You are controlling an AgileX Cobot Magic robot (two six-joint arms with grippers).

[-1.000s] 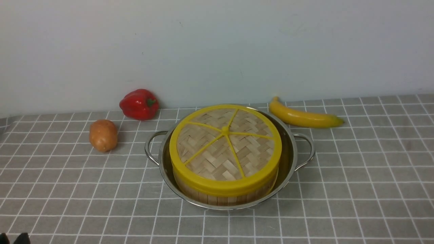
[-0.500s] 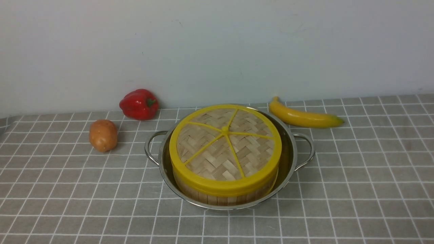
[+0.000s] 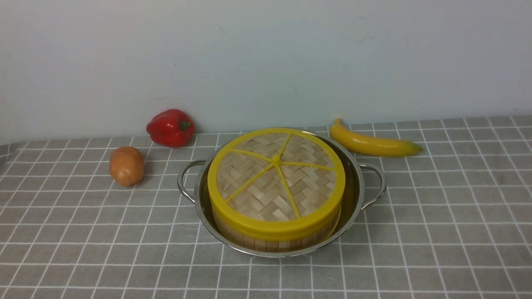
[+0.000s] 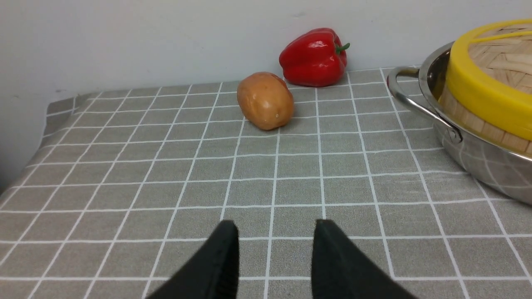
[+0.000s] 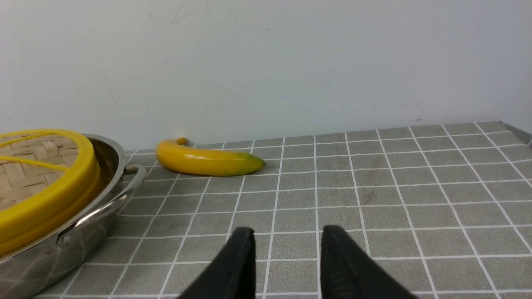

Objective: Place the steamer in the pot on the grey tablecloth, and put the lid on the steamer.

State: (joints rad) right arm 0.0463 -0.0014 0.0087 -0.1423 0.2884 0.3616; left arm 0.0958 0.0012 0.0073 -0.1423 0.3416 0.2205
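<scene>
Grey tablecloth (image 3: 436, 216) under both low, forward-pointing arms: left claw (image 4: 274, 241) and right claw (image 5: 286, 245) parted, empty.

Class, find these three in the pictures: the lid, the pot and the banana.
lid (image 3: 276, 158), front view, on its yellow centre knob.
pot (image 3: 360, 182), front view, on its steel rim, right side.
banana (image 5: 208, 162), right wrist view, mid-body.

My left gripper (image 4: 274, 253) hangs low over the grey tablecloth (image 4: 124, 174) near its left edge, jaws parted and empty. My right gripper (image 5: 286, 257) hangs likewise toward the right edge, fingers apart, gripping nothing.
</scene>
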